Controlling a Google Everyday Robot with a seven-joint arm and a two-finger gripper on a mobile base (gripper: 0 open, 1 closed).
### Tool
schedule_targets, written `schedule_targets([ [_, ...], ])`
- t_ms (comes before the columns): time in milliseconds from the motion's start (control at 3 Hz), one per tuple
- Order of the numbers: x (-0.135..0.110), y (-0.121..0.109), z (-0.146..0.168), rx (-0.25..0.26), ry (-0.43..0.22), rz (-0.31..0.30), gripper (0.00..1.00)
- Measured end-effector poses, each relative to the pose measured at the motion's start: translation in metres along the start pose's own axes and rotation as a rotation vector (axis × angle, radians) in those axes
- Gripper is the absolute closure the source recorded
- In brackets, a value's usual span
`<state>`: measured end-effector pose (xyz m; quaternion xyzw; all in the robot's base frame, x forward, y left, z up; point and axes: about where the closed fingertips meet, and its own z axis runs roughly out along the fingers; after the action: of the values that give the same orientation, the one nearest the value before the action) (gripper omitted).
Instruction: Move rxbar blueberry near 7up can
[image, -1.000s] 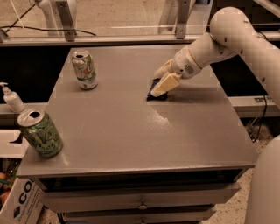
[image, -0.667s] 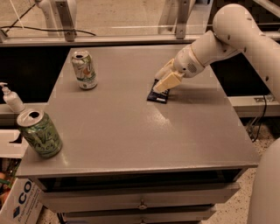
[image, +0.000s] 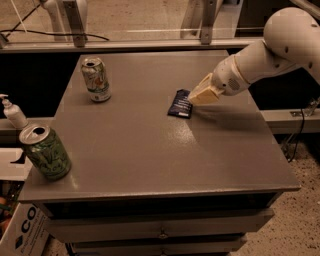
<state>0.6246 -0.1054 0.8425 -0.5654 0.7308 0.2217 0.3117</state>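
The rxbar blueberry (image: 180, 104), a small flat dark navy wrapper with white lettering, lies flat on the grey table (image: 150, 150) right of centre. My gripper (image: 202, 94), cream-coloured at the end of the white arm, sits low at the bar's right edge, touching or just above it. The 7up can (image: 96, 79), silver-white with green and red markings, stands upright at the back left, well apart from the bar.
A wholly green can (image: 45, 151) stands at the table's front left corner. A soap pump bottle (image: 12, 112) stands off the table's left edge. A cardboard box (image: 20, 230) sits on the floor at lower left. A metal rail (image: 150, 44) runs behind the table.
My gripper has shifted to the right, off the top of the bar. More of the bar's wrapper now shows. The bar and both cans stay where they were.
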Motion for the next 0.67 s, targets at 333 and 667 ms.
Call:
schedule_targets([
  [333,0.0,0.023,-0.013,0.029,0.007,-0.015,0.82],
  [667,-0.02,0.041,-0.03,0.076,0.073,-0.102,0.59],
])
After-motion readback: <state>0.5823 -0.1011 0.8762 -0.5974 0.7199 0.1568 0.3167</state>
